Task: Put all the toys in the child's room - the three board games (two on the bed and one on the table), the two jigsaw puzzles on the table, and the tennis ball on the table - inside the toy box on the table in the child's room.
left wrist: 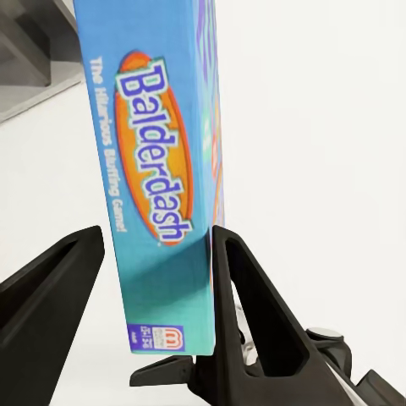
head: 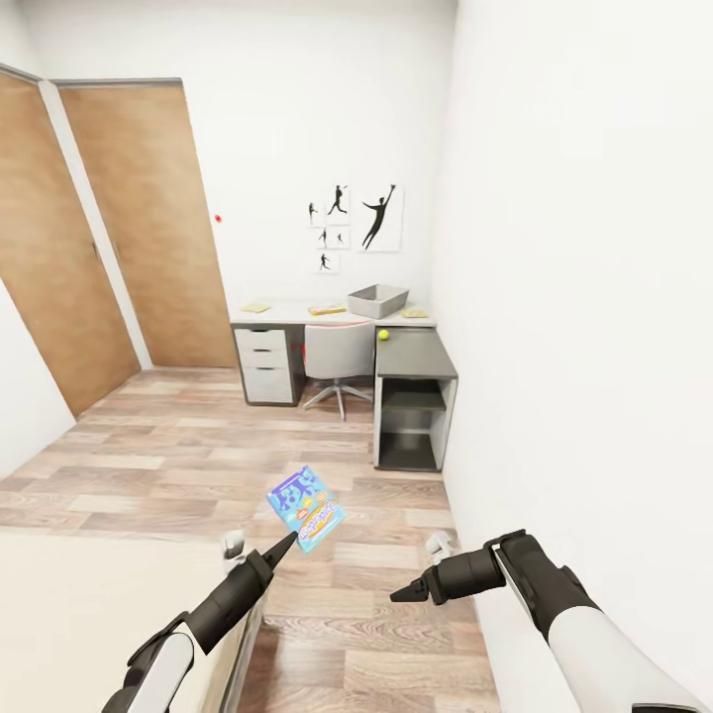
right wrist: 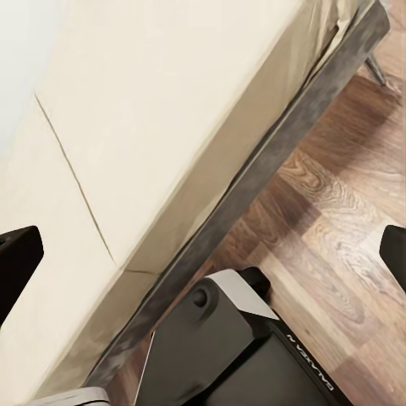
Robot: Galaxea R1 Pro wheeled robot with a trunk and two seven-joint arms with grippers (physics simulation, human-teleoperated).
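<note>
White walls and plank floor are seen around the far worktop (head: pixel 297 313), where the toy box (head: pixel 377 299) and tennis ball (head: pixel 383 335) are set. A teal board game (head: pixel 305 509) is pinched in the left pincer (head: pixel 285 544); the right pincer (head: pixel 408 593) is empty, its opening unclear. Carrying is judged underway; approach to the box is called for next.

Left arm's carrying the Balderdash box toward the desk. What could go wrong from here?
1. The left gripper pinches the board game only near one end, so it may swing or slip while driving.
2. The toy box sits far across the room on the table, with a chair in front; reach may be awkward.
</note>
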